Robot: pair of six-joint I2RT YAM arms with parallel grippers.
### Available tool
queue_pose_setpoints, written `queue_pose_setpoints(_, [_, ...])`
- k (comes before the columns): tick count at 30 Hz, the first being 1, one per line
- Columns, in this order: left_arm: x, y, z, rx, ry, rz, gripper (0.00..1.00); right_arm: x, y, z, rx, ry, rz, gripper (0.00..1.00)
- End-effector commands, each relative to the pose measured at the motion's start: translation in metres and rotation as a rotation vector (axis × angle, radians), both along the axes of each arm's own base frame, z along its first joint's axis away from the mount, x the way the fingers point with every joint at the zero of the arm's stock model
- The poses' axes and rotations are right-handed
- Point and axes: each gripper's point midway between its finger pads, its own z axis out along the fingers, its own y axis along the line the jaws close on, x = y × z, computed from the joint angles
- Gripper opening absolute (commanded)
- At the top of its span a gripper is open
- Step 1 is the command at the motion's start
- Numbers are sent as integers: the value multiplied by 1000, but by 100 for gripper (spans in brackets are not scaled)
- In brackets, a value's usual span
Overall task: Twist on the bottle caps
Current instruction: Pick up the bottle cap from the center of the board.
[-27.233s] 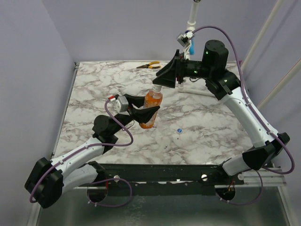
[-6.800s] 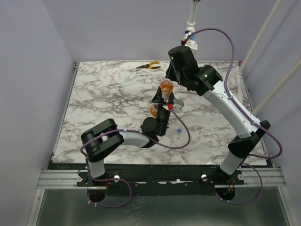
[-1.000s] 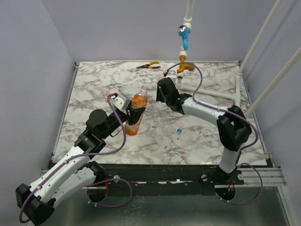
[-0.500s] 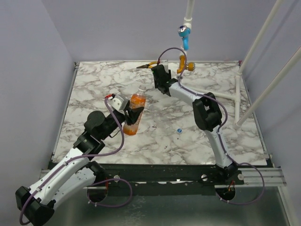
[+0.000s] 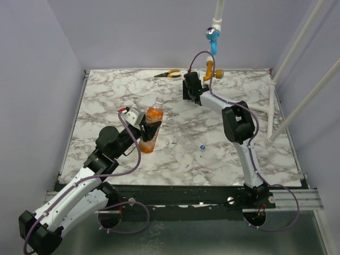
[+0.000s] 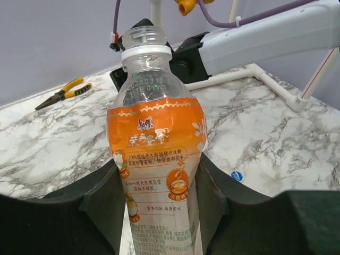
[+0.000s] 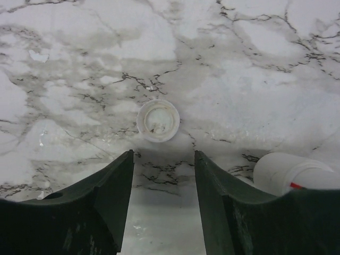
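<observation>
— What's the desk like?
— White marble pattern with grey veins. Yellow-handled pliers lie at the far edge.
— Anything else on it?
— A blue cap near the middle, a whitish cap lying open side up, and white pipe on the right.

We see a white tabletop veined grey, a clear bottle labelled orange, a whitish cap, a blue cap
</observation>
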Motion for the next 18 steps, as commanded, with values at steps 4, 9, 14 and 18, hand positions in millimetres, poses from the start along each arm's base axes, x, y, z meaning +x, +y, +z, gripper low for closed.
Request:
queue_pose_setpoints(4, [5, 2, 1, -21, 0, 15, 6, 16, 6, -9, 30, -10, -18, 56])
queue_pose_setpoints(9, [5, 3, 1, -24, -2, 16, 6, 24, -9, -25, 47, 24, -74, 56])
queue_pose_setpoints(14, [6, 3, -1, -23, 3, 12, 6, 22, -13, -39, 80, 54, -75, 56])
queue_pose_setpoints(18, [7, 1, -2, -28, 8, 7, 6, 20, -8, -45, 95, 63, -51, 52])
